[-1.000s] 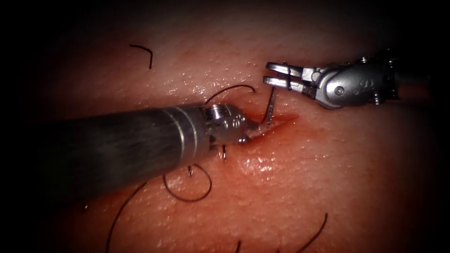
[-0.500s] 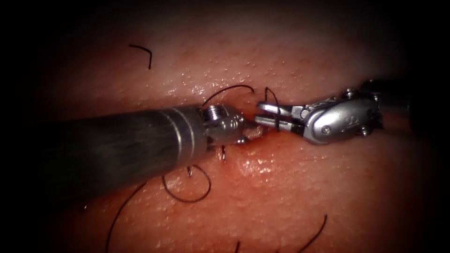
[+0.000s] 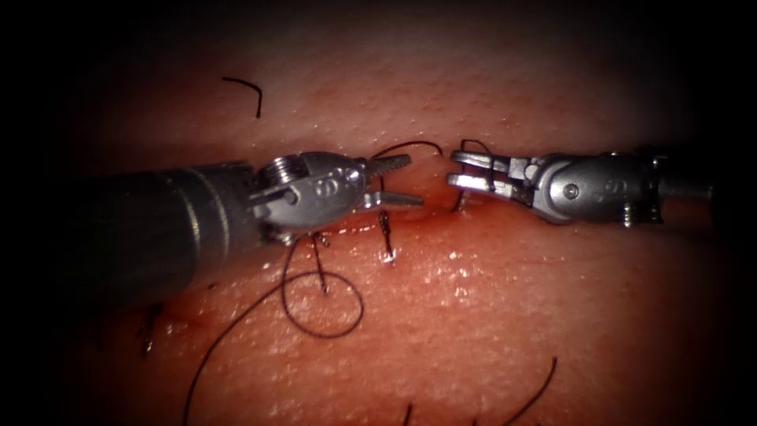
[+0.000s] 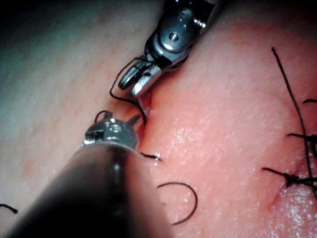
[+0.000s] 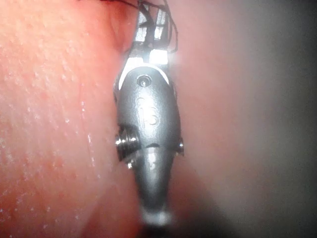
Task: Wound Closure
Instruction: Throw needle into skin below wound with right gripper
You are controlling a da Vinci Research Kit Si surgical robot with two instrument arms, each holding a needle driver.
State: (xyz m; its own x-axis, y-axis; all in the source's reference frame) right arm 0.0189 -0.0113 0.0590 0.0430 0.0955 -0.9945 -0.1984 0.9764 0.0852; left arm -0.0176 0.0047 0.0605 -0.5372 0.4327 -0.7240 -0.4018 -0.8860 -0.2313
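A: Endoscope first. What is each tool holding?

B: The left tool point(image 3: 394, 181) is holding nothing; its jaws are gaping wide over the cut point(image 3: 426, 214). The right tool point(image 3: 467, 170) is gripping no needle; its jaws are parted, thread looped around them. The thread is running down into the cut.

A: Advice?

B: I'd be keeping that loop on the jaws, not levering on the tissue point(image 3: 512, 315).

A: Left wrist view?

B: The left tool point(image 4: 119, 119) is lying low along the cut. The right tool point(image 4: 132, 83) is reaching in opposite it, thread point(image 4: 115, 95) trailing off its tip.

A: Right wrist view?

B: The right tool point(image 5: 151, 20) is lying straight along its shaft, and dark strands are crossing its parted jaws.
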